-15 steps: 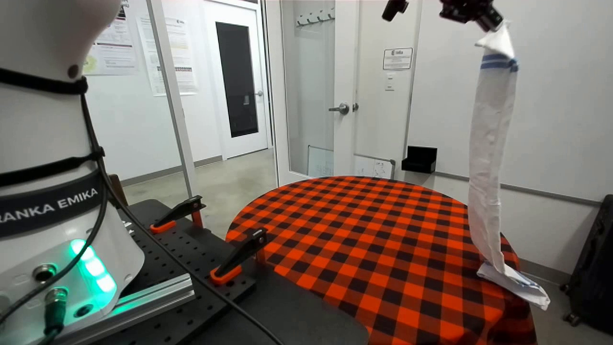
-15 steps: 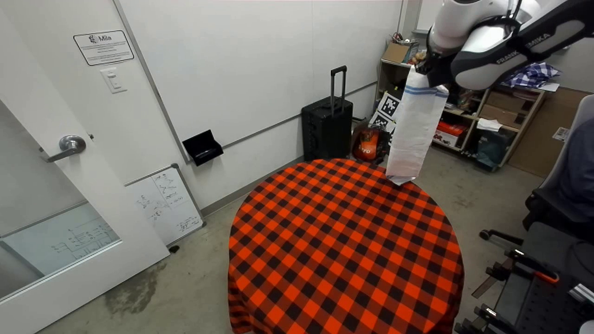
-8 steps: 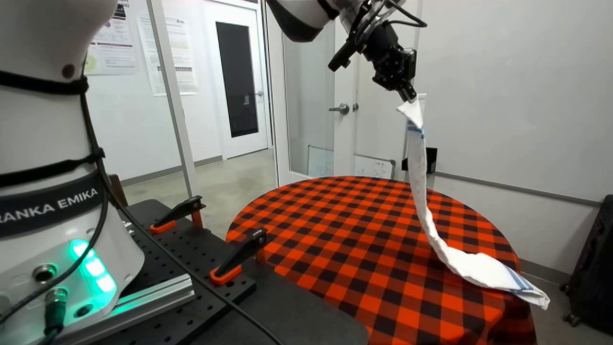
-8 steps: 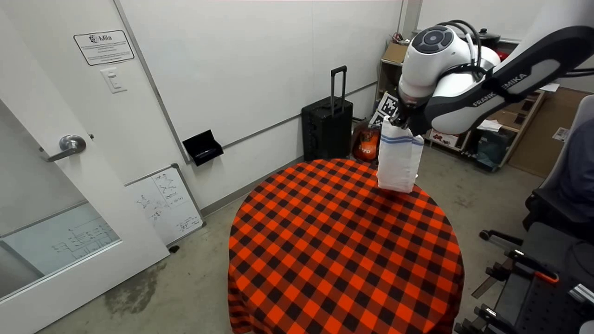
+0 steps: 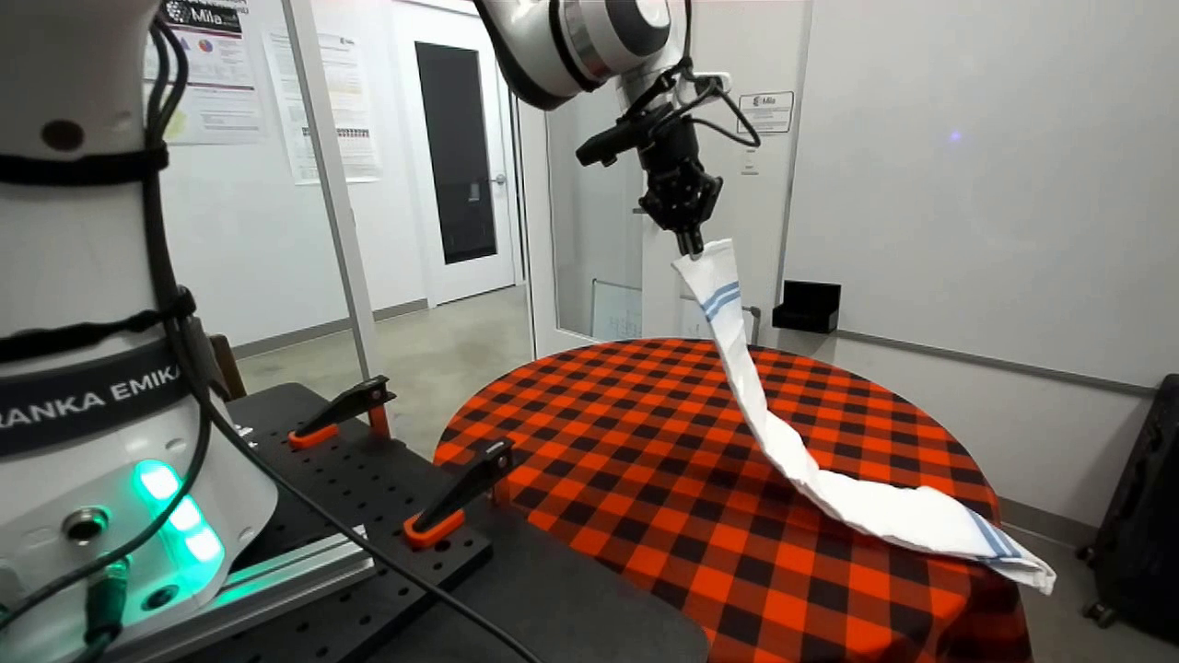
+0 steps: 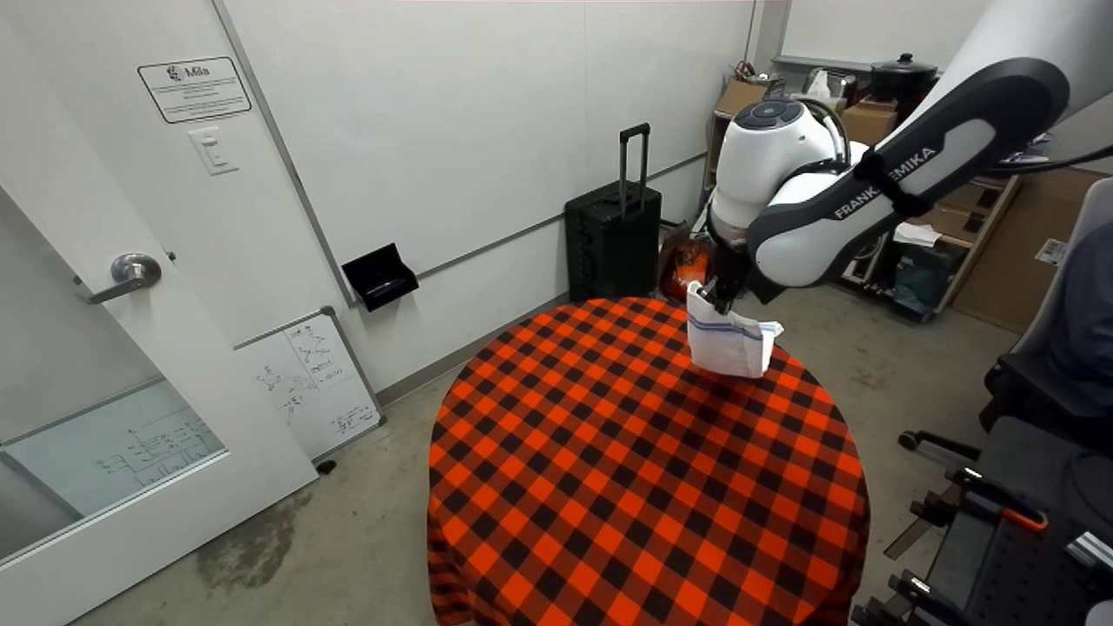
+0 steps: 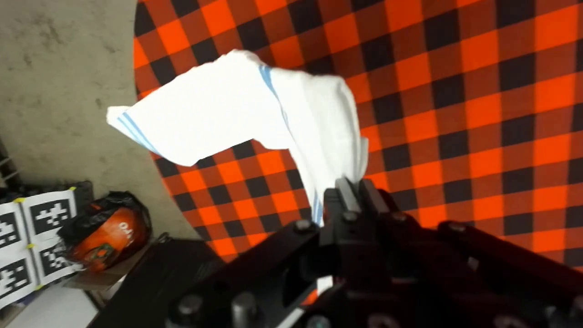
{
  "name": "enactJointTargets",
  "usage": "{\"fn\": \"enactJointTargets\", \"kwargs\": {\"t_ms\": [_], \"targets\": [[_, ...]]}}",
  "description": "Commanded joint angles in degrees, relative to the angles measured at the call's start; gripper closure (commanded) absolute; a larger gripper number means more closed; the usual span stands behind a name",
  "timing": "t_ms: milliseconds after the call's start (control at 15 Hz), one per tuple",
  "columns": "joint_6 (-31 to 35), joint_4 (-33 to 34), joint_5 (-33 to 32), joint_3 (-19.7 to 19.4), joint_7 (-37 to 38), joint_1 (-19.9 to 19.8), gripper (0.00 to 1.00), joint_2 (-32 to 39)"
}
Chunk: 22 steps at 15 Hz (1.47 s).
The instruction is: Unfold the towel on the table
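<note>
The white towel (image 5: 866,502) with blue stripes near its ends runs as a long strip from my gripper (image 5: 691,247) down to the table. Its far end lies flat near the round red-and-black checked table's (image 5: 645,433) edge and hangs slightly over it. In the wrist view the towel (image 7: 209,109) lies on the checked cloth (image 7: 478,159) and curves up to my fingertips (image 7: 355,189), which are shut on its raised end. In an exterior view the gripper (image 6: 717,300) holds the towel (image 6: 730,348) above the table's back edge; the lying part is mostly hidden.
A black suitcase (image 6: 613,243) and an orange bag (image 7: 109,246) stand on the floor beyond the table. Clamps (image 5: 465,493) sit on the robot's black mount. A black holder (image 5: 808,308) is on the whiteboard wall.
My gripper has come down and moved back toward the robot base with the towel's end. The towel hung steeply before; now a longer stretch lies on the table.
</note>
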Motion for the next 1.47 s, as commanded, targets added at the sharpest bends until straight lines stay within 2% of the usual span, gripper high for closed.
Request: {"fn": "enactJointTargets", "kwargs": {"t_ms": [0, 133, 333, 667, 933, 1400], "targets": [[-4.7, 2.4, 8.8, 13.5, -11.0, -9.7, 0.99, 2.9], [-7.9, 4.1, 13.1, 18.8, -15.8, -13.0, 0.99, 5.6], [-12.7, 6.9, 15.4, 23.1, -19.2, -15.0, 0.99, 9.6], [-18.9, 11.1, 16.0, 26.9, -21.8, -15.4, 0.99, 14.4], [-25.5, 13.7, 18.1, 30.6, -26.7, -15.5, 0.99, 16.8], [-35.0, 17.6, 20.0, 34.3, -31.0, -14.3, 0.99, 20.0]]}}
